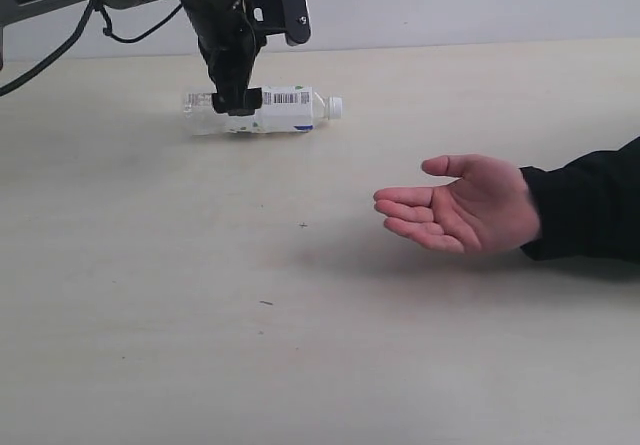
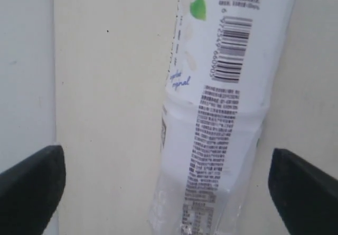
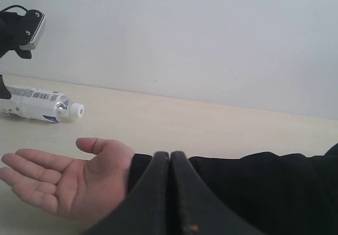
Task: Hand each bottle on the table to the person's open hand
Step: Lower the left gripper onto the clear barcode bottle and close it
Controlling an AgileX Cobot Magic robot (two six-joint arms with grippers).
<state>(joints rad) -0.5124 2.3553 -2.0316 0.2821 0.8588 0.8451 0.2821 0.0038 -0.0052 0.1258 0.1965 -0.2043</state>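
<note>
Only one bottle (image 1: 288,111) is in view: clear plastic, white label with a barcode, white cap, lying on its side on the beige table (image 1: 180,315). It also shows as the bottle (image 2: 227,87) in the left wrist view and the bottle (image 3: 37,104) in the right wrist view. My left gripper (image 1: 238,103) is lowered over its middle, open, with a finger on each side and gaps to the bottle (image 2: 168,185). The person's open hand (image 1: 465,210), palm up with a black cuff, rests to the right. My right gripper (image 3: 170,158) is shut on nothing, on the near side of the hand (image 3: 58,179).
The person's black sleeve (image 1: 590,210) lies along the table's right edge. A pale wall (image 1: 450,0) runs behind the table. A few tiny dark specks (image 1: 303,226) mark the bare surface between bottle and hand.
</note>
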